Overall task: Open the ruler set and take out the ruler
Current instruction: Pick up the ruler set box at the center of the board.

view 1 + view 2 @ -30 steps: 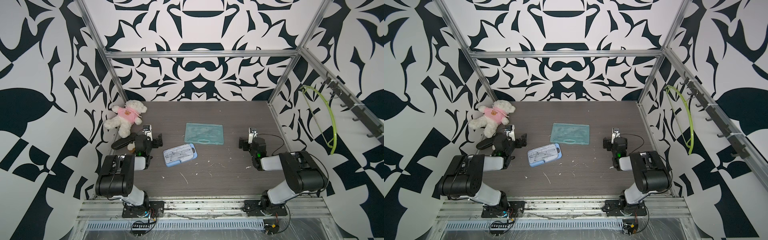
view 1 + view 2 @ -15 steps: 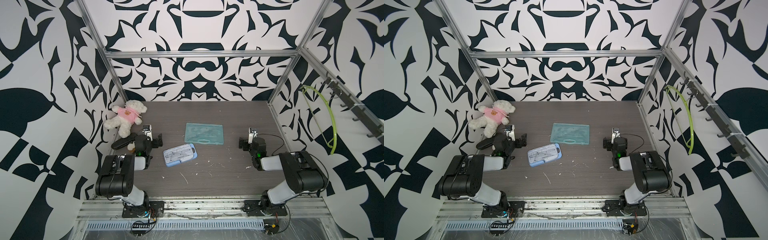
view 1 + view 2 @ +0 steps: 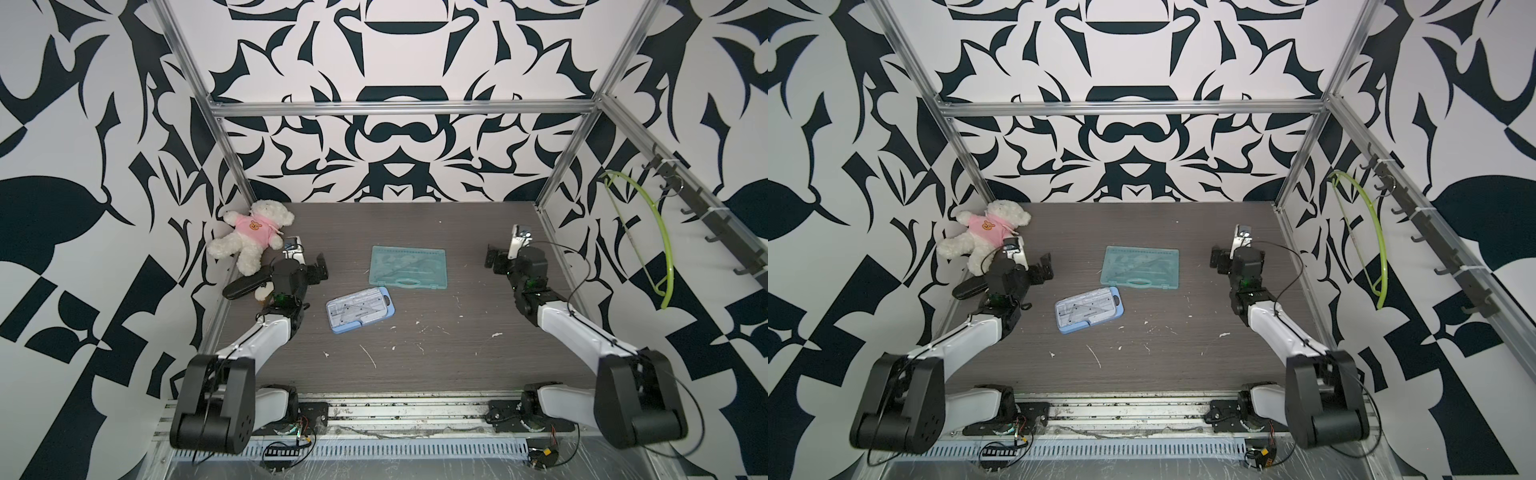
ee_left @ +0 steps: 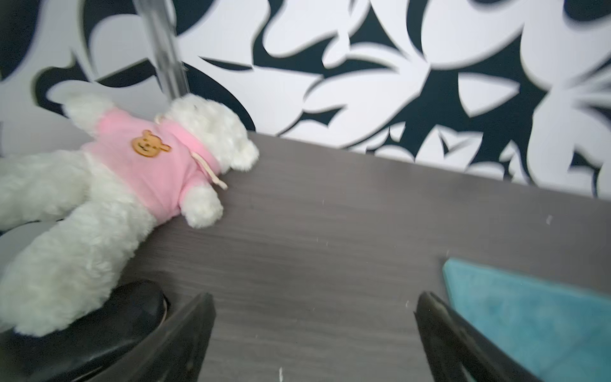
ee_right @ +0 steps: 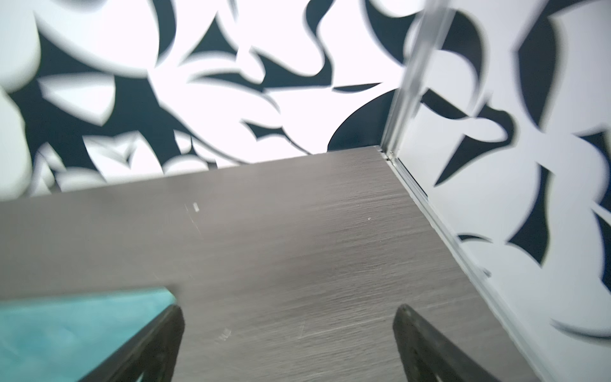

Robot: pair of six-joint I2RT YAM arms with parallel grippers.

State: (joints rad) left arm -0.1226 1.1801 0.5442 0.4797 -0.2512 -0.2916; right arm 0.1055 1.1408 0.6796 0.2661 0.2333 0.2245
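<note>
Dark wood-grain tabletop (image 3: 457,353) within a black-and-white patterned enclosure: the flat teal translucent plastic ruler-set case (image 3: 408,267) lies closed near the centre, with a smaller blue-rimmed clear-lidded ruler case (image 3: 360,309) just beside its near edge, toward the left arm. Left gripper (image 4: 315,297) and right gripper (image 5: 289,309) are raised at opposite sides, jaws spread wide, holding nothing. A white plush bear in a pink shirt (image 3: 251,235) lies in the far left corner.

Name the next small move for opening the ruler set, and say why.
Probably move the left gripper toward the blue ruler case: the case looks closed, the jaws stand open and empty, and it lies nearest that arm.
</note>
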